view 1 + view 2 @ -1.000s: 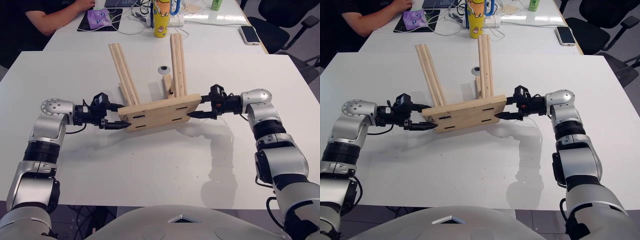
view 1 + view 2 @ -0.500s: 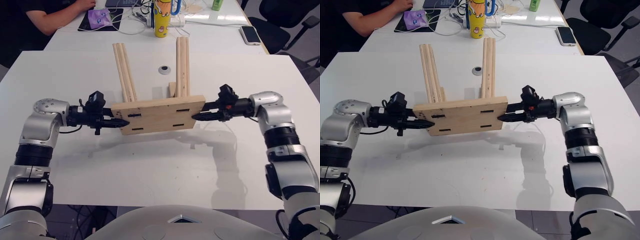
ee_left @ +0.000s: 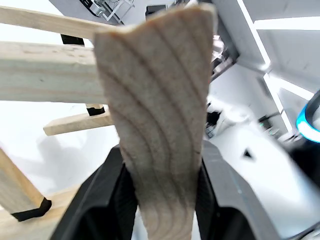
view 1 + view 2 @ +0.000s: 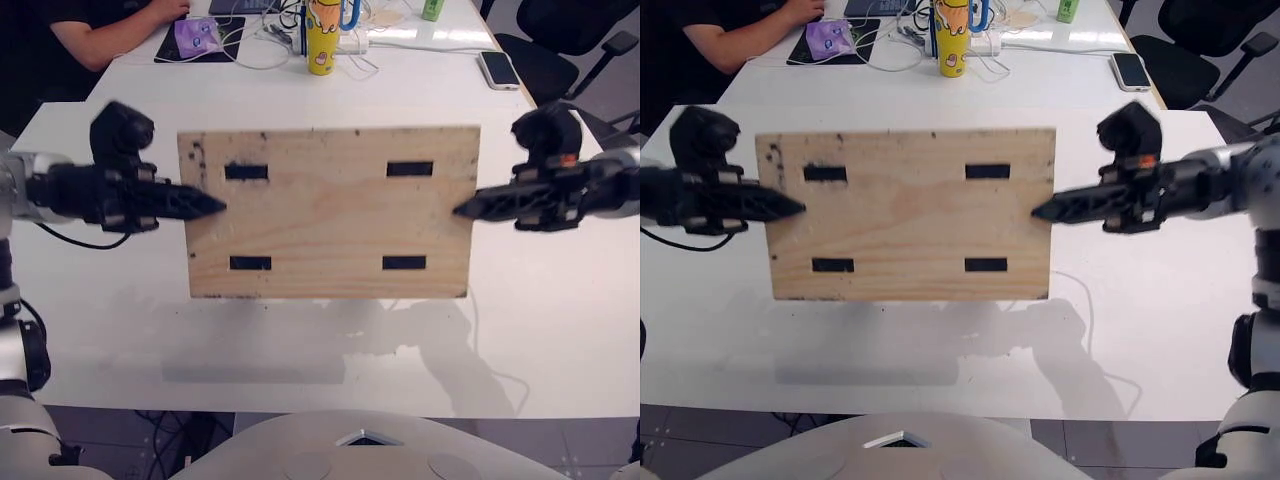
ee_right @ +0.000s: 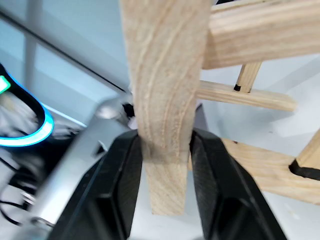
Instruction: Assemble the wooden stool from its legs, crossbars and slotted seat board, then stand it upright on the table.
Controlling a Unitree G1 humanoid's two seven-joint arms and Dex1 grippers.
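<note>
It looked like an office or lab workroom: a white worktop [image 4: 330, 350] stood before a second desk [image 4: 440, 80] strewn with cables [image 4: 385, 45], a phone [image 4: 499, 69] and a yellow cup [image 4: 321, 35], with black swivel chairs [image 4: 545, 25] alongside.

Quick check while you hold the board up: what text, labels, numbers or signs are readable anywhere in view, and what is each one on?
On the seat board: none, just four dark slots and wood grain.
On the yellow cup: a printed picture; any lettering is too small to read.
On the purple packet: print too blurred to read.
No text can be read anywhere else.
</note>
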